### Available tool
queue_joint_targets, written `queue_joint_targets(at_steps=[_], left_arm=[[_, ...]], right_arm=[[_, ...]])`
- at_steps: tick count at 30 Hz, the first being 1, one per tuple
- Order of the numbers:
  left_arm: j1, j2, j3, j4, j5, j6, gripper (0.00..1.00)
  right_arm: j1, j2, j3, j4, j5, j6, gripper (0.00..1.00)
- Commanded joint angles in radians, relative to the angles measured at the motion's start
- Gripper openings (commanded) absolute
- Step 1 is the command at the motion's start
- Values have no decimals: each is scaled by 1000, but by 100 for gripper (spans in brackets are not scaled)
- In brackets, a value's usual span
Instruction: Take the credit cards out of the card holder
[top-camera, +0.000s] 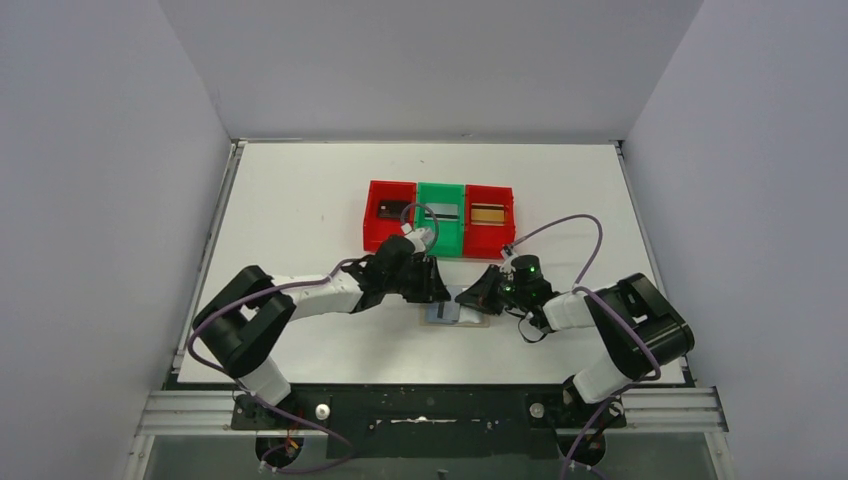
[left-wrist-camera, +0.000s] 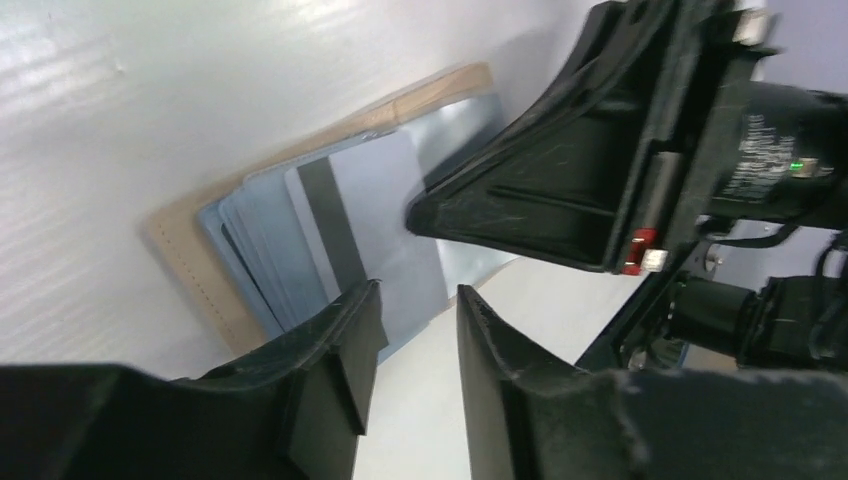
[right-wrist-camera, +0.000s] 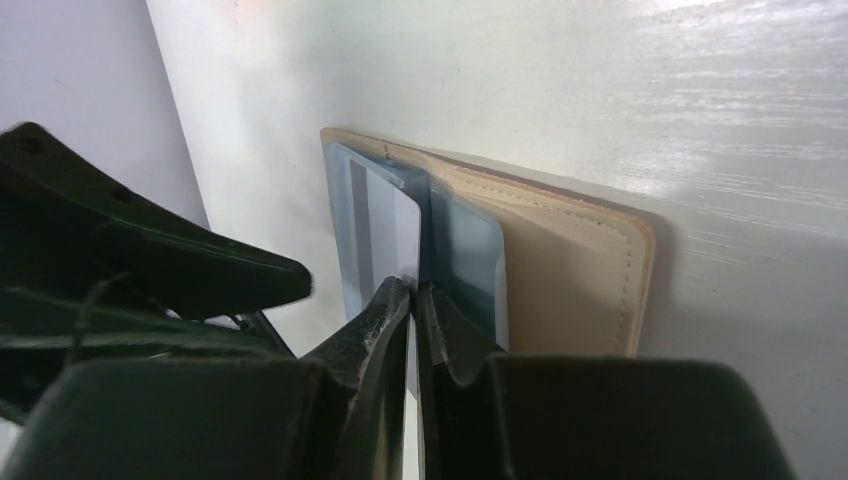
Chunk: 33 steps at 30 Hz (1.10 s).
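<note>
the card holder (top-camera: 462, 316) lies open and flat on the white table (top-camera: 300, 200), near the front edge and midway between the two arms. it is tan leather with stitched, rounded edges and a smooth pale blue lining with fanned pockets. a silver-grey card (left-wrist-camera: 375, 215) with a dark stripe along one long side sticks part way out of those pockets.

the right gripper (right-wrist-camera: 412, 300) reaches in low from the right with its forearm almost level. its jaws are pressed together at the holder's centre fold, on the card's edge. whether they pinch the card or only rest on it cannot be told.

the left gripper (left-wrist-camera: 420, 345) comes from the left with its elbow bent and its wrist tipped down. its scuffed black jaws stand apart over the holder, close beside the right gripper, with the grey card's edge showing in the gap.

farther back, three glossy plastic bins sit in a touching row. the left red bin (top-camera: 375, 222) holds a dark card (top-camera: 392, 210). the green bin (top-camera: 441, 188) holds a grey card (top-camera: 443, 212). the right red bin (top-camera: 490, 190) holds a gold-brown card (top-camera: 488, 213).
</note>
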<state>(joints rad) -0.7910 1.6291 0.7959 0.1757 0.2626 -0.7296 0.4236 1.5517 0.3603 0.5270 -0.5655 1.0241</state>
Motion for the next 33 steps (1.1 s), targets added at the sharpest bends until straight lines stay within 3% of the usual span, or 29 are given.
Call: queue_joint_targets(at_steps=[1, 8, 14, 17, 29, 33], left_arm=[[-23, 35, 12, -4, -85, -54, 30], [-31, 55, -35, -40, -145, -70, 23], [-48, 50, -49, -67, -182, -77, 18], [-49, 50, -59, -61, -182, -85, 17], [-49, 58, -53, -61, -171, -84, 17], [-50, 56, -51, -64, -175, -82, 16]], right_arm=[[-14, -3, -10, 14, 36, -13, 3], [-19, 19, -19, 83, 3, 9, 10], [-18, 19, -52, 148, 4, 50, 26], [-17, 11, -69, 158, 7, 55, 27], [-10, 53, -74, 264, -28, 73, 14], [-11, 61, -76, 282, -38, 77, 2]])
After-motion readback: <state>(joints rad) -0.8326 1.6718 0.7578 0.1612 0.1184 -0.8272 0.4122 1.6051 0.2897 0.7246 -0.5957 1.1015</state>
